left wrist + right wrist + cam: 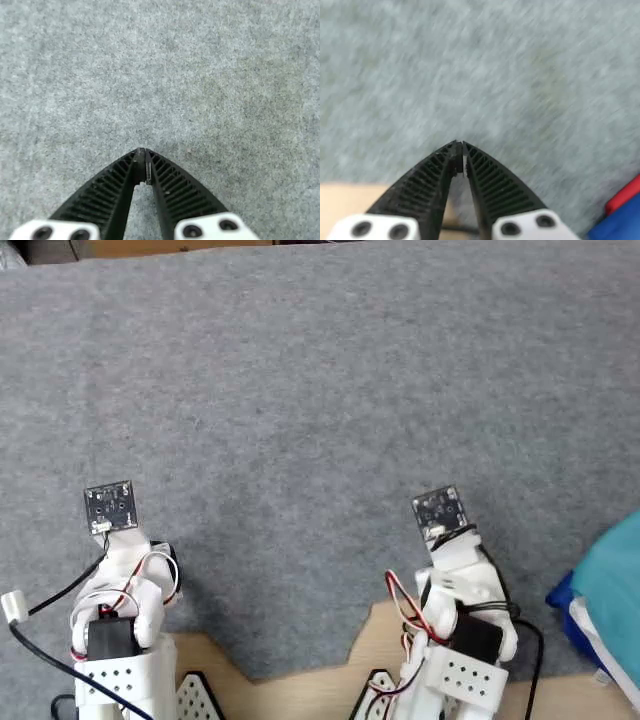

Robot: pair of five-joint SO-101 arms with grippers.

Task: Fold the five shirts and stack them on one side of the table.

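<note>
Left jaws pressed together above grey felt bench (pixel 320 390). Right jaws likewise together, near front edge. Stacked shirts (pixel 612 585) at right side, teal topmost.

Left arm (pixel 118 590) beside right arm (pixel 455 595) at the near edge of the table (pixel 330 390), shirts (pixel 612 585) at its right edge.

surface: grey felt mat (pixel 330 390), lying flat and wide | near edge: bare wooden tabletop (pixel 290 695) past the mat's jagged cut | far edge: wood-coloured strip (pixel 180 248)
</note>
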